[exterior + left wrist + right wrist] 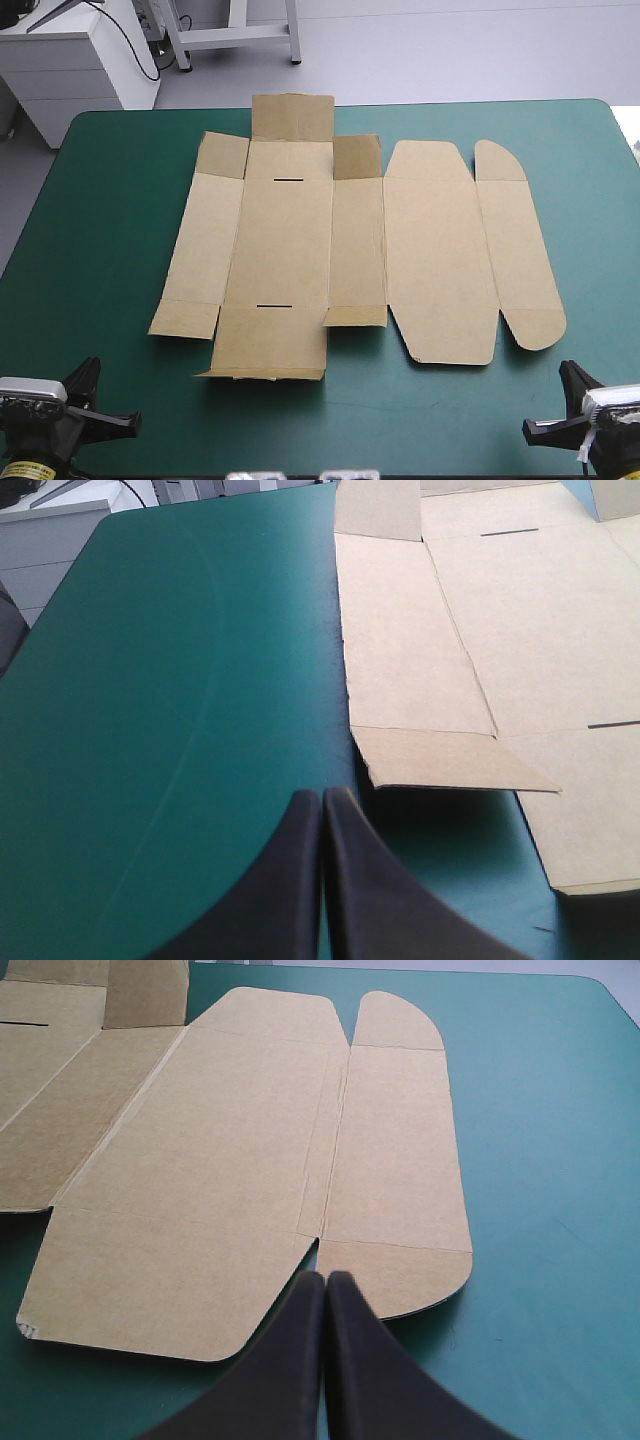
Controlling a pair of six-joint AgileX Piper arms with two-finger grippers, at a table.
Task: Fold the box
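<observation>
Box (350, 250): one cut sheet of brown board, spread flat across the middle of the table (100, 300). No wall is raised or tucked yet, so there is no tray; the panels lie on the teal-green cover (590, 250). Two short slots (288, 180) show in the wide panel on the left arm's side. The far flap (291, 117) and a small flap (357, 157) next to it look darker than the rest. They may be tilted up, but I cannot tell.

Left fingers (305, 825): pressed together into one pointed arch, holding nothing. Bare cover lies directly ahead of them. The box lies ahead and off toward the right arm's side. Its near corner flap (440, 760) sits just beyond the tips, with its edge lifted a little and a shadow under it.

Right fingers (310, 1305): also closed tip to tip, holding nothing. The rounded flap (410, 1275) at the box's near corner lies just ahead of the tips; I cannot tell whether they touch it. The rest of the sheet runs ahead and toward the left arm.

Edges and room: the far flap ends close to the table's far edge. In the high view a bare strip of cover separates both pairs of fingers from the box's near edge. Wider bare cover lies to the outer side of each pair, between the sheet and the table's side edges.
</observation>
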